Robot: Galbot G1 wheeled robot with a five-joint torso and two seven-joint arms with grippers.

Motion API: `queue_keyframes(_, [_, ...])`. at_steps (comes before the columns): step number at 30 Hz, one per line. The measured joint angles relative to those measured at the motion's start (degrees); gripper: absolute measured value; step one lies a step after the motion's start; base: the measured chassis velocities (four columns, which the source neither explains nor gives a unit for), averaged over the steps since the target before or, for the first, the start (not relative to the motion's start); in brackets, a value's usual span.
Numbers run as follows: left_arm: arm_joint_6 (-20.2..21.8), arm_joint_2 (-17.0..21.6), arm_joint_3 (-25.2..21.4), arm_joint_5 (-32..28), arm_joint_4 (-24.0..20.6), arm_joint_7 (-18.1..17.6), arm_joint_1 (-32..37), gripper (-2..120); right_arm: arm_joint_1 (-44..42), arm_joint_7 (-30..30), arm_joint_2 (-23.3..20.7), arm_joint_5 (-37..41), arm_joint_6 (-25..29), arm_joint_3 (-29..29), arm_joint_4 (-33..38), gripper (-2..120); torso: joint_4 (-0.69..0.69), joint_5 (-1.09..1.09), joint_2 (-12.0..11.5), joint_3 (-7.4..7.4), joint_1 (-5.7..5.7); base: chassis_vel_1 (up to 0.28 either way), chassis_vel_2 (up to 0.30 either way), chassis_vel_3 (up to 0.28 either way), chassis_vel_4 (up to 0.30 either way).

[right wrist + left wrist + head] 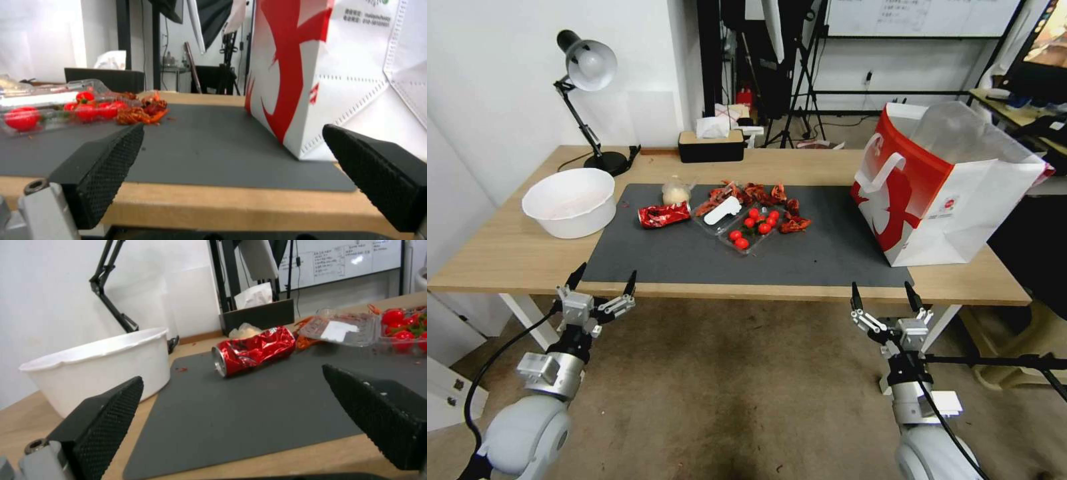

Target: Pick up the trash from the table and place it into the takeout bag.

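Head view. Landmark: the dark grey mat [747, 250] on the table [507, 253]. The crushed red can [664, 215] lies on the mat's left part, toward its far edge, its long axis running roughly along the table's length. Just behind the can sits the small clear bag of beige lump [676, 194]. A clear tray of tomatoes [752, 227] and red shell scraps [760, 195] occupy the mat's middle. The takeout bag [944, 183] stands upright on the mat's right end, mouth open. The big white bowl [570, 201] rests off the mat's left edge. The left gripper [602, 283] hangs at the mat's near-left corner, fingers spread apart, empty. The right gripper [884, 295] hangs before the mat's near-right corner, fingers likewise apart, empty.

Left wrist view. The can [253, 350] lies ahead across bare mat [249, 413], between the spread fingers' line of sight, open end turned toward the bowl [102, 366].

Right wrist view. The bag [329, 73] stands on the mat [200, 156] close ahead; the tomatoes [53, 113] lie farther off.

Judgement: the left arm is nearer the can; the right is nearer the bag. A grasp across the can's short width looks suitable.
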Motion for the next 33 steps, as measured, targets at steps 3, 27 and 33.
queue_keyframes(3, [-0.2,-0.6,0.0,0.2,0.0,-0.2,0.7,100,-0.2,0.1,0.1,-0.1,0.1,0.0,0.0,100,0.01,-0.01,0.0,0.00,0.00,0.000,0.000,0.000,0.000])
queue_keyframes(27, [0.6,5.0,5.4,-1.0,4.6,2.9,-8.6,100,-0.6,0.3,0.3,-1.0,0.1,0.0,0.5,100,0.01,-0.01,0.0,0.00,0.00,0.000,0.000,0.000,0.000])
queue_keyframes(33, [2.5,13.8,12.5,-7.4,11.7,10.7,-22.1,100,-0.3,0.4,0.4,-1.3,-0.3,0.2,0.6,100,-0.01,-0.01,0.0,0.02,0.02,0.000,0.000,0.000,0.000])
